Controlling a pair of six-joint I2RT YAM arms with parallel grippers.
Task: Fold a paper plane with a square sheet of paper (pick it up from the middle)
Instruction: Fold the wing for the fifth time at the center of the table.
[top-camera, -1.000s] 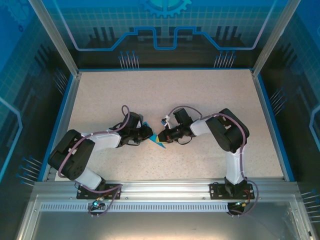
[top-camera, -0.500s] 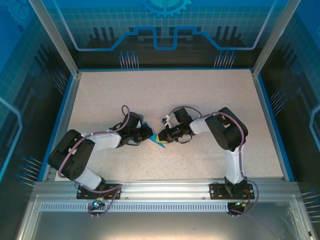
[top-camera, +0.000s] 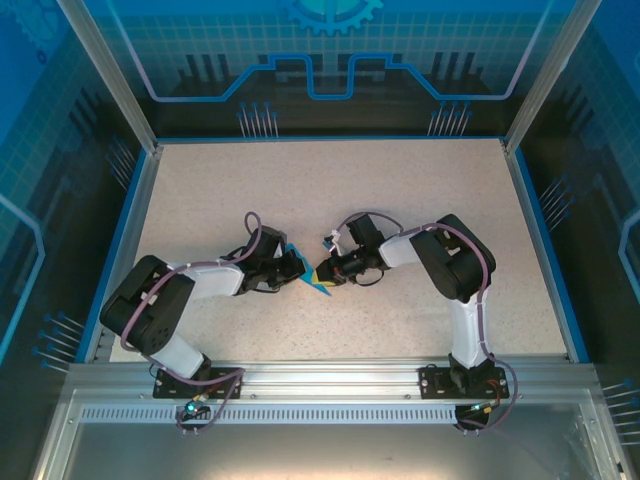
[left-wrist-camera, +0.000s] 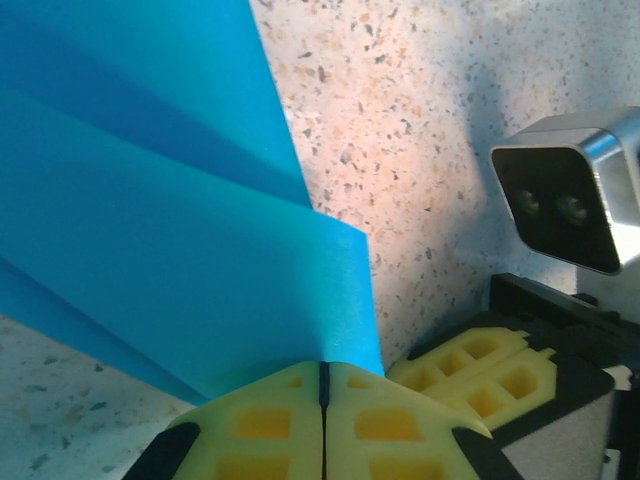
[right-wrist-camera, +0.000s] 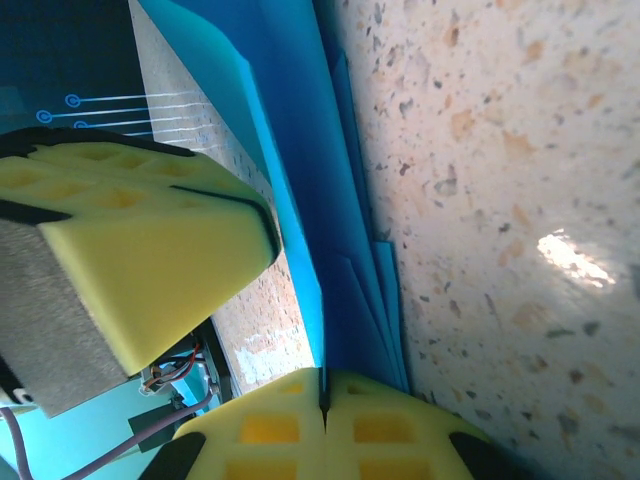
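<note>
The bright blue paper lies low over the middle of the table, folded into several layers with a pointed end. It spreads as stacked flaps in the left wrist view and runs as a thin upright fold in the right wrist view. My left gripper is shut on one edge of it. My right gripper faces it from the right, shut on the fold. Its yellow fingers sit close beside the left gripper's. The left gripper's yellow fingers show in the right wrist view.
The speckled beige table has a blue rim and a metal frame around it. Both arms bend inward from their bases at the near edge. The right wrist's camera hangs close over the paper.
The left gripper has closed the last bit onto the paper's edge, and its arm has shifted slightly. The right gripper stays shut on the fold, in place.
</note>
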